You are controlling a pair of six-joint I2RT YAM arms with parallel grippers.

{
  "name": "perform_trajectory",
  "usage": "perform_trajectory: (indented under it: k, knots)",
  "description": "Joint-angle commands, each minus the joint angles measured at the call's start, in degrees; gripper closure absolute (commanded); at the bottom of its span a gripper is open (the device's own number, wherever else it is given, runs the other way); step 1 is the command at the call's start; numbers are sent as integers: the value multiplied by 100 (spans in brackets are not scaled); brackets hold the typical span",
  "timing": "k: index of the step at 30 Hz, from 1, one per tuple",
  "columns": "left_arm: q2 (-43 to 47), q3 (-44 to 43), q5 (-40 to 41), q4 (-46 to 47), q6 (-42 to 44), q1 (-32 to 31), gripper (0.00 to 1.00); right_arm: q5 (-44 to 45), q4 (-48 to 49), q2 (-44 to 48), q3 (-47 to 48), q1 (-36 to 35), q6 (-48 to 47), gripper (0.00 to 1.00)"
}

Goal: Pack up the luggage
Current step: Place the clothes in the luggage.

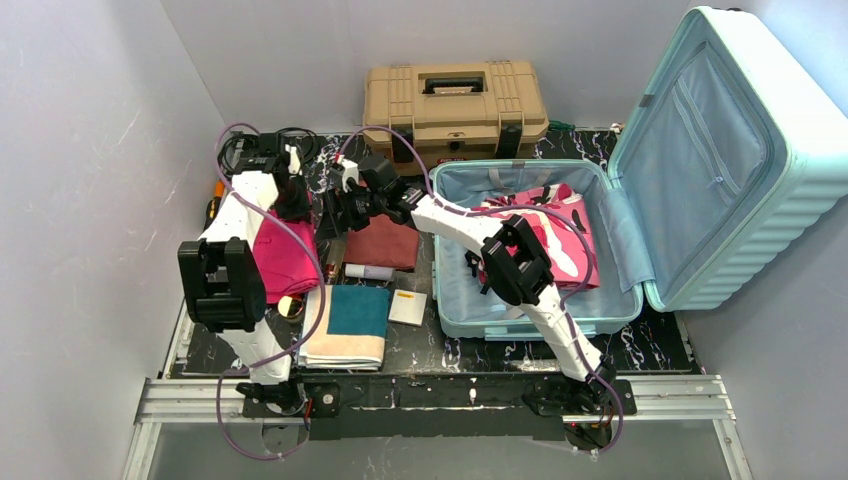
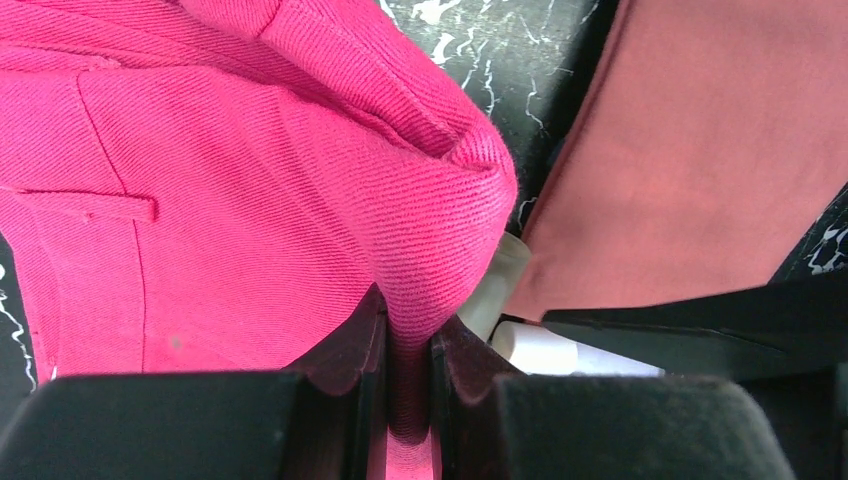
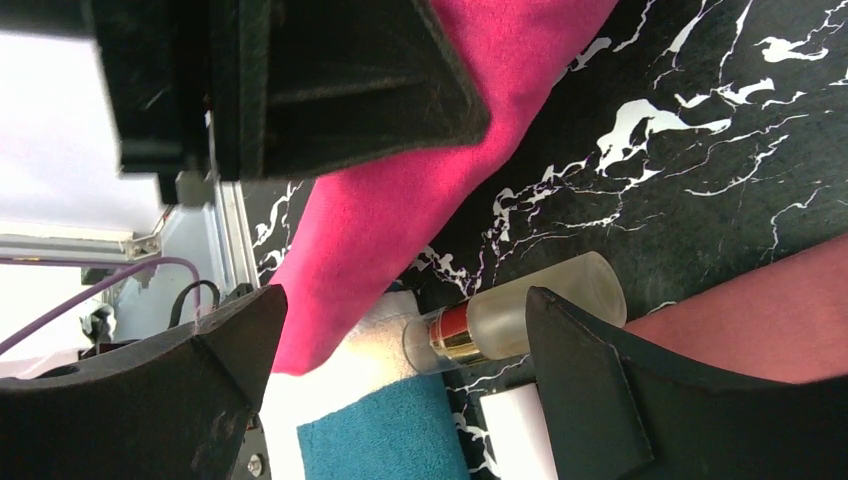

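Any lettering on the tan toolbox [image 1: 455,100] is too small to read, and the little white card [image 1: 407,307] on the table shows a small yellow mark from here.

The left gripper [image 2: 408,345] is pressed together on a fold of the pink garment [image 2: 220,200], pinching the twill between its pads. The right gripper [image 3: 400,300] is spread wide just beside it, above a clear tube [image 3: 515,320] with a frosted cap and a red and gold inside. The tube lies between the pink garment, a maroon cloth [image 1: 385,240] and a folded teal and cream towel [image 1: 345,325]. A small gold round thing [image 1: 291,307] sits at the towel's left edge.

The luggage [image 1: 735,150] lies open at the right of the table, its ribbed mint lid propped up to the right. A pink and white garment [image 1: 545,225] lies in its blue-lined base. The right arm's elbow reaches over that base and hides part of the garment. The toolbox stands shut behind, touching or nearly touching the luggage's far rim.

The table [image 1: 660,345] is black marble with white veins. Plain pale walls close it in, and a metal rail [image 1: 450,390] carries the arm bases at the near edge. Purple cables trail along both arms.
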State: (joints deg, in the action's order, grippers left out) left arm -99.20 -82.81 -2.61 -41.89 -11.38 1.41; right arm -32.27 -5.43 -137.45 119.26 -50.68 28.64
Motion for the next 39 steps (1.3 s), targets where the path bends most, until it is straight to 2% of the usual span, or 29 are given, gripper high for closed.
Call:
perform_trajectory:
  k: [1, 11, 20, 27, 33, 39]
  knots:
    - [-50, -292, 170, -170, -468, -289, 100, 106, 218, -144, 422, -42, 98, 2]
    - [-147, -377, 469, -199, -612, -487, 100, -168, 490, -171, 362, -65, 490, 2]
    - [-184, -370, 261, -100, -813, -497, 100, -141, 859, -338, 263, -172, 756, 2]
    - [-259, -406, 261, -94, -877, -493, 100, -59, 785, -482, 458, -339, 741, 2]
    - [-201, -380, -132, 0, -1018, -493, 100, 591, 193, -498, 590, -382, 419, 2]
    - [-108, -239, -232, 97, -1083, -495, 100, 1009, 44, -599, 624, -389, 357, 2]
